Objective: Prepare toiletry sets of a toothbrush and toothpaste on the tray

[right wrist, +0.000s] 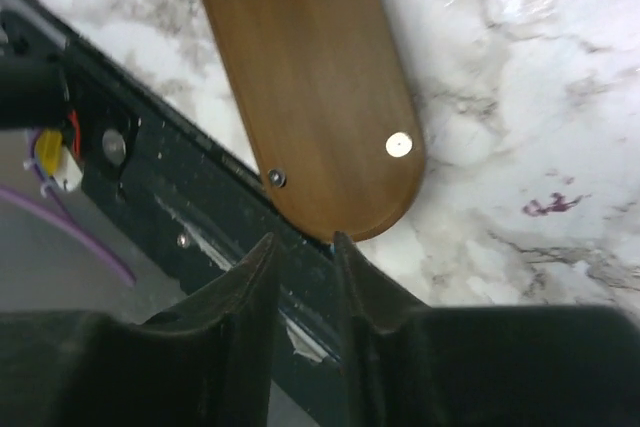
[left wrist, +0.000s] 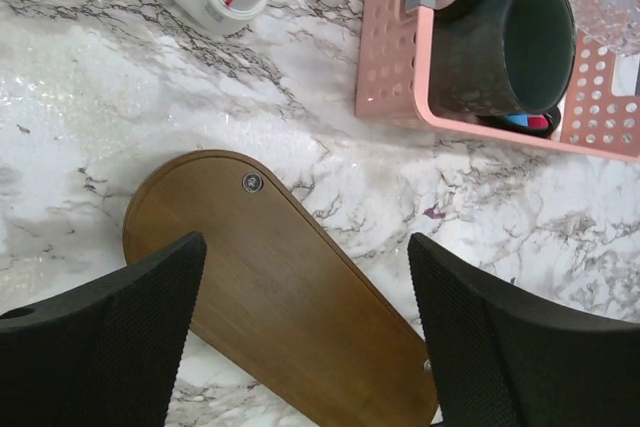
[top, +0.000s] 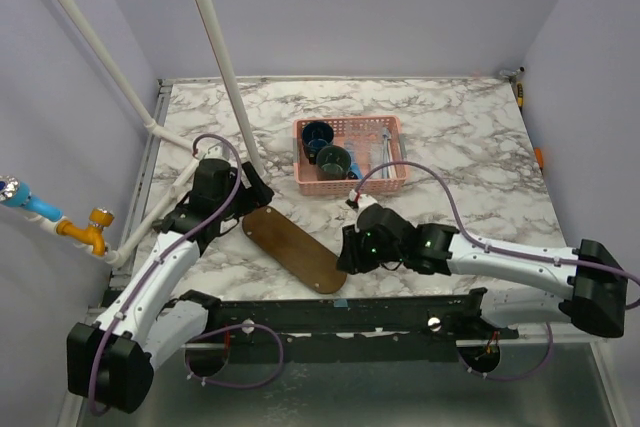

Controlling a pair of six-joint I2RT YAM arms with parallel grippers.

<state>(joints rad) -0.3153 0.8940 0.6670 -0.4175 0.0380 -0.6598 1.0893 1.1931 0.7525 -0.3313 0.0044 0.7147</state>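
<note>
Centrally, in the lower middle of the top view, the tray (top: 295, 247) lies bare on the marble table (top: 470, 137), slanting from upper left to lower right, its lower end at the table's near edge. The left gripper (top: 262, 192) hovers over the tray's upper left end; in the left wrist view its 2 fingers (left wrist: 110, 337) stand wide apart with the brown board (left wrist: 290, 297) between them and nothing held. The right gripper (top: 345, 257) sits just beside the tray's lower right end; in the right wrist view its fingers (right wrist: 250, 277) are drawn narrow, only a slit left, their tips just below the rounded end of the board (right wrist: 310, 77), nothing visibly gripped. Above the tray, apart from it, stands the pink basket (top: 350, 190) with 2 dark cups (top: 333, 160) inside. Slim pale pieces (top: 385, 147) lie in its right part, too small to identify.
</note>
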